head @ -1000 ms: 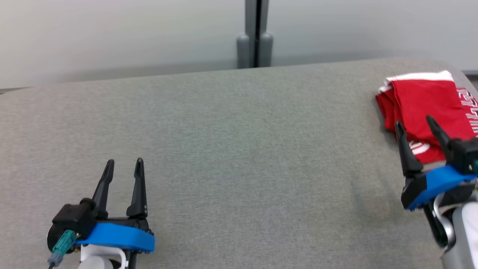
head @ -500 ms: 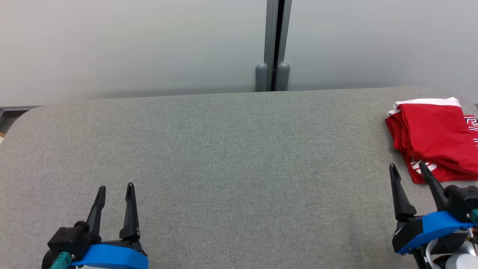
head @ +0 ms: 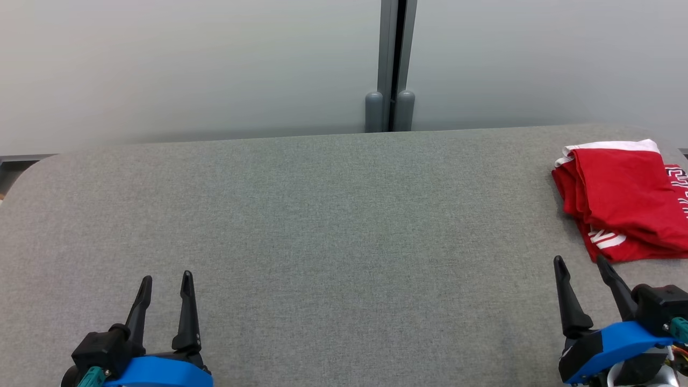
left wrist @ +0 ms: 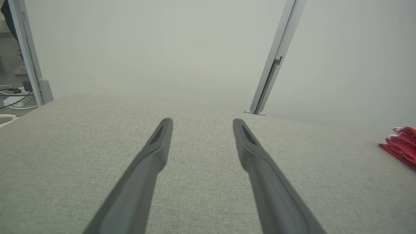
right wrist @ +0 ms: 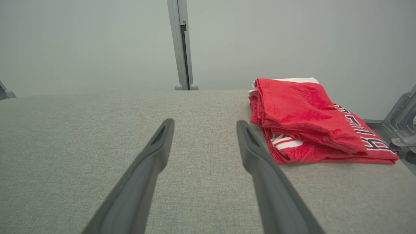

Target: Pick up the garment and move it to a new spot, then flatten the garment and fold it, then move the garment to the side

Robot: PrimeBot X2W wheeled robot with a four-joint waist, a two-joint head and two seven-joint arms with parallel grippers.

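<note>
The red garment point(head: 623, 199) lies folded in a thick stack at the right end of the grey fabric-covered surface point(head: 344, 242), close to its far right corner. A white band runs along the garment's far edge and white lettering along its right side. The left tool point(head: 166, 277) sits at the near edge toward the left end, its two dark fingers spread wide with nothing between them and pointing toward the far edge. The right tool point(head: 579, 259) sits at the near edge toward the right end, likewise wide and empty, its fingertips just short of the garment's near edge and not touching it. From the right wrist, the stack lies just beyond and to the right of the fingers, its layered folds facing them. From the left wrist it shows as a low red heap well off to the right. Behind the far edge stands a pale wall point(head: 188, 64) with a grey post point(head: 391, 64).
</note>
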